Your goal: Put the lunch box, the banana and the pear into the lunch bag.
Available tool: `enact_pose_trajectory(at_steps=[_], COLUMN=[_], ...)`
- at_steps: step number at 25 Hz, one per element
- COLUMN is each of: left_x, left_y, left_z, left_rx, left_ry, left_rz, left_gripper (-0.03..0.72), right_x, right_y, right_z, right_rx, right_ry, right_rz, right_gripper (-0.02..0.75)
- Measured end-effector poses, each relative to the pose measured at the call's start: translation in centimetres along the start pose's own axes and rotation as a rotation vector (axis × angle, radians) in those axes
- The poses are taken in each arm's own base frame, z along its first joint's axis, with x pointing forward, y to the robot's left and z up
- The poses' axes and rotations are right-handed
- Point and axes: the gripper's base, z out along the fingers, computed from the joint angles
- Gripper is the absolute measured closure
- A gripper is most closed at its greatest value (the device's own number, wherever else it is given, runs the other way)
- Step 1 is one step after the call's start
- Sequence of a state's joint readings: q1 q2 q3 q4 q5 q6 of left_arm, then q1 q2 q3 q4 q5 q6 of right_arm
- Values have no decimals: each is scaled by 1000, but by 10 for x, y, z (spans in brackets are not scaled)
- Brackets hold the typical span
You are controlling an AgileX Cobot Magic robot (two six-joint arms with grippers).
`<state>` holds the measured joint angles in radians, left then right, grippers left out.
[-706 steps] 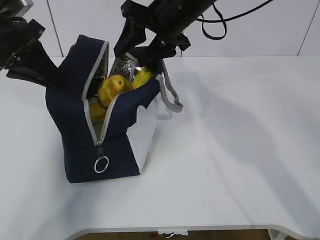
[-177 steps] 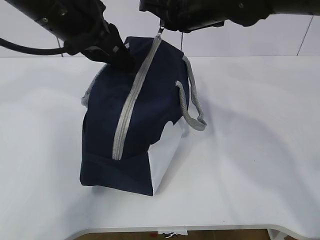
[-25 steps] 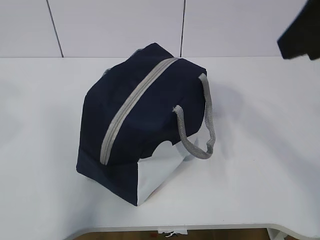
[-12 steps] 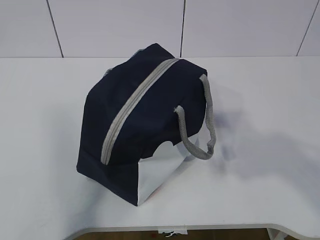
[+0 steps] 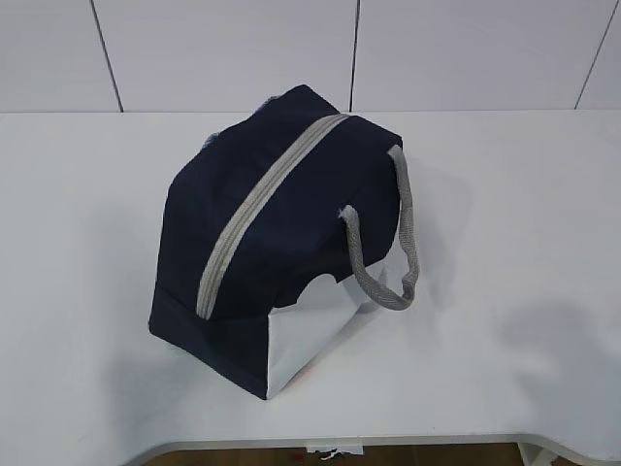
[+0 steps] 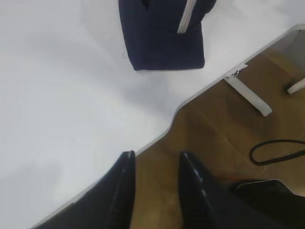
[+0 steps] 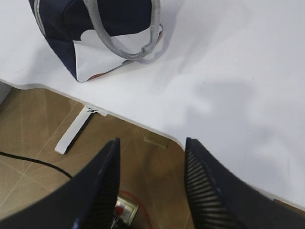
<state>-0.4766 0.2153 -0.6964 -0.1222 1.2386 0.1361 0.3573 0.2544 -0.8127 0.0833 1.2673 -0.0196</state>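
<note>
**Zipped bag alone on the white desk, both arms drawn back**

White desk (image 5: 505,243) under a pale panelled wall fills the exterior view, and the only thing on it is the lunch bag (image 5: 281,233), left of centre in the frame. Its grey zipper (image 5: 262,209) is closed along the whole top, so the lunch box, banana and pear cannot be seen; by the look of it the packing is done and they are inside.

The bag's long axis follows the zipper, running from the lower left of the frame up toward the upper centre. One navy end faces the lower left. A white lower side panel (image 5: 310,335) faces the lower right, and a grey rope handle (image 5: 388,262) droops over it.

As a judgement: the fabric is soft and will sag or fold where pushed, and with its contents it is probably fairly weighty and likely to shift. The rope handle is the natural hold for lifting; pinching the cloth near the zipper would only bunch it.

Neither arm shows in the exterior view. The left gripper (image 6: 155,162) hangs over the desk's edge and the brown floor, fingers narrowly parted and empty, with the bag at the top of its frame. The right gripper (image 7: 151,145) does likewise, fingers wider apart and empty, with the bag at upper left.
</note>
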Motion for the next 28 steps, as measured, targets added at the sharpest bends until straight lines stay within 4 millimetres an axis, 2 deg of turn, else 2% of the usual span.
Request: enact_pose_trajectory(at_steps=[5,9,12,21,28], left_x=[21,36,38,38,38], left_y=[-2,-3,-3,-1,-1], left_z=[1,4,9,14,14], left_rx=[-8,-14,-12,-25,-28], left_ry=[-83,-142,-135,-151,-154], left_rz=[5,8,5,7,7], left_gripper=[452,452,452,452,453], right_x=[34,59,69,68,68], right_y=[-3,-4,-6,-7,-7], right_z=[-2,11,21,36,37], right_rx=[27,34,39,46,47], right_ry=[-54,-49,-15,-60,-73], right_rz=[-12,-14,-14,-32,-33], right_gripper=[384,384,384,384,384])
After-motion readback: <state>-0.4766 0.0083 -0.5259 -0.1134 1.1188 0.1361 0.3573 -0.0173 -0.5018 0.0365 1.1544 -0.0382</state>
